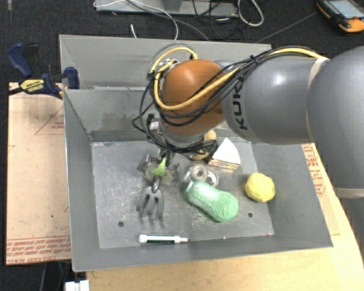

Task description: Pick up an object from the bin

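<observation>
My gripper (158, 164) is down in the middle of the bin, just under the arm's wrist. A small light-green piece (161, 168) shows right at it; whether it is gripped I cannot tell. Just in front of the gripper lies a grey forked metal thing (150, 203). To its right sit a shiny metal ring-shaped part (199, 174) and a green soft lump (213, 201).
A yellow ball (259, 187) lies at the right. A white wedge-shaped block (228, 154) and a tan round piece (204, 151) sit behind the metal part, partly under the arm. A white pen (163, 239) lies along the front wall.
</observation>
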Robot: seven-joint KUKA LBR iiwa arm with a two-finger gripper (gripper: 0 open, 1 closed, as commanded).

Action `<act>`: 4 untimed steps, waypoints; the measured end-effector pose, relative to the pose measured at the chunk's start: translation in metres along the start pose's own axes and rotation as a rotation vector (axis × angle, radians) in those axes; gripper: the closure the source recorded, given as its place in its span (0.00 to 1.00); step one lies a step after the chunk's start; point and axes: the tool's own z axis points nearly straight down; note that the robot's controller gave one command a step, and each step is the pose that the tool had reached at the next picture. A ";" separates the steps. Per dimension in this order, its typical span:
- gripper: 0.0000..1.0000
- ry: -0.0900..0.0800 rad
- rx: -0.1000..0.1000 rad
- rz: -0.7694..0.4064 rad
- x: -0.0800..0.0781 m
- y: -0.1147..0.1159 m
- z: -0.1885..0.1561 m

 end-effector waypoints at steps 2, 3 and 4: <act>1.00 0.001 -0.004 0.002 -0.001 0.001 -0.094; 1.00 -0.003 0.002 0.003 -0.002 0.000 -0.132; 1.00 -0.003 0.001 0.003 -0.003 0.000 -0.144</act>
